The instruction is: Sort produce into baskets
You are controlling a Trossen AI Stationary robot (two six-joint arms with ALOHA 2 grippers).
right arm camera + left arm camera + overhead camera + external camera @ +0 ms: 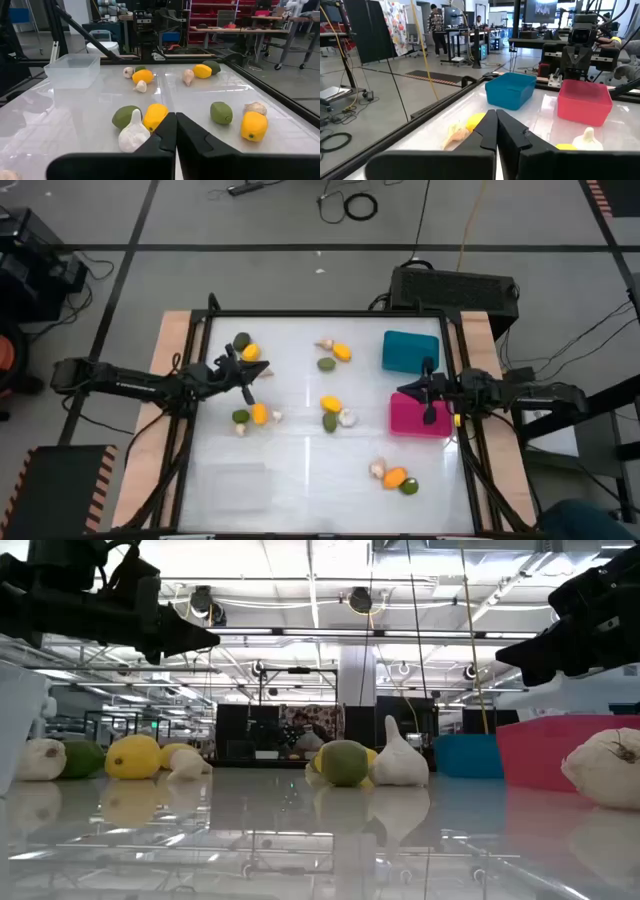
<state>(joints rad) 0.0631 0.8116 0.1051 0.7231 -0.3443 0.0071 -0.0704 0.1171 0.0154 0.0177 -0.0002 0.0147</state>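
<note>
Bench (pixel 300 470): white top, wooden side rails; all produce lies loose on it, none in a bin yet.

Left claw (pixel 262 369): fingers pressed shut, holding nothing, raised above the bench near a lime and lemon (pixel 250 352) at the far left.

Right claw (pixel 412 388): fingers likewise shut and empty, hanging at the edge of the pink bin (pixel 412 420).

Bins: teal bin (pixel 411 349) and pink bin side by side at the right; clear bin (pixel 75 67) at the near left, faint in the high view.

Produce, five loose groups: far left; far centre, garlic, lemon and lime; near left, with a lemon (pixel 260 414) between a lime and garlic; centre, lemon, lime (pixel 330 421) and garlic bulb (pixel 346 418) touching; near right, garlic, lemon, lime (pixel 408 487) in a row.

Step in hand, as judged: first pick not begun. Advice: spread the fingers before descending; choose an outer piece of a group, since neighbours touch and will roll if nudged; straddle the piece squarely, as rounded skins slip; keep one kind to one bin.
</note>
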